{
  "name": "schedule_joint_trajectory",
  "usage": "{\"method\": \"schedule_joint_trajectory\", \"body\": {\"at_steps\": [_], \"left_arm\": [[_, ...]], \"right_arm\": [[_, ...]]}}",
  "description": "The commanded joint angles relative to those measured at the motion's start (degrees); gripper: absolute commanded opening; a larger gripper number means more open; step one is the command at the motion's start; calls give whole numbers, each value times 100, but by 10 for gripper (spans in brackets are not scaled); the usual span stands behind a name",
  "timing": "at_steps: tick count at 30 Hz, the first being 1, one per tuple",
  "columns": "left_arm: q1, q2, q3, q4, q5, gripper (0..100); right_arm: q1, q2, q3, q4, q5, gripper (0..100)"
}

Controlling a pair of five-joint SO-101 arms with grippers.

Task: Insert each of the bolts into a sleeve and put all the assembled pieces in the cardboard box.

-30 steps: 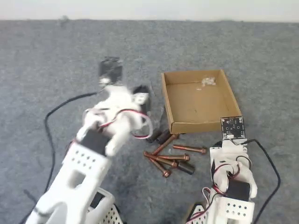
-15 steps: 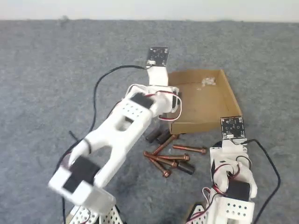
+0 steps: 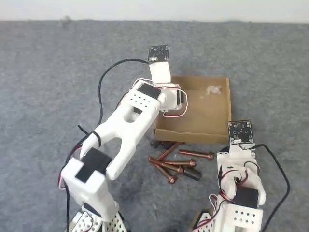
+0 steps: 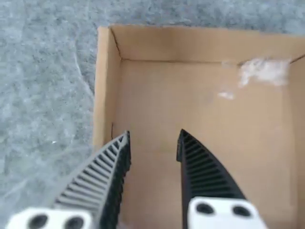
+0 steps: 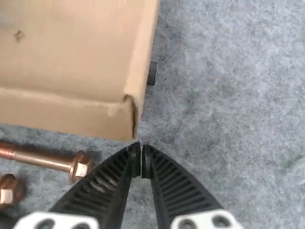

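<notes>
The left gripper [image 4: 155, 134] is positioned over the floor of the cardboard box [image 4: 102, 86], its fingers parted moderately with nothing between them. The right gripper [image 5: 141, 151] is located just outside a box corner, fingers closed together and empty. The bolts [image 3: 195, 154] and sleeves [image 3: 192, 174] lie unassembled on the bench [image 3: 48, 72], just in front of the box. Should the wall be caught by the left arm, the box may be pushed onto the parts and these scattered.
</notes>
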Motion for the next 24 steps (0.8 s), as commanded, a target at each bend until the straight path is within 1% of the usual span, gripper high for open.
{"method": "schedule_joint_trajectory", "body": {"at_steps": [1, 5, 9, 13, 18, 20, 23, 24], "left_arm": [[-132, -1099, -145, 396, 9, 158], [-396, -1600, 224, 492, -9, 159], [-492, -1644, 549, 492, -536, 160], [-387, -1152, 655, 440, -712, 160], [-360, -237, 295, 369, -712, 153], [-352, -26, 163, 369, -712, 122], [-343, 35, 75, 360, -721, 4], [-343, 0, 75, 360, -721, 9]], "right_arm": [[48, -92, 97, 13, 88, 6], [-84, -92, 97, 13, 88, 6], [-84, -92, 97, 13, 88, 6], [-84, -92, 97, 22, 88, 6], [-84, -84, 97, 22, 97, 6], [-84, -84, 97, 22, 105, 6], [-84, -84, 97, 22, 114, 6], [-84, -84, 97, 22, 114, 6]]}}
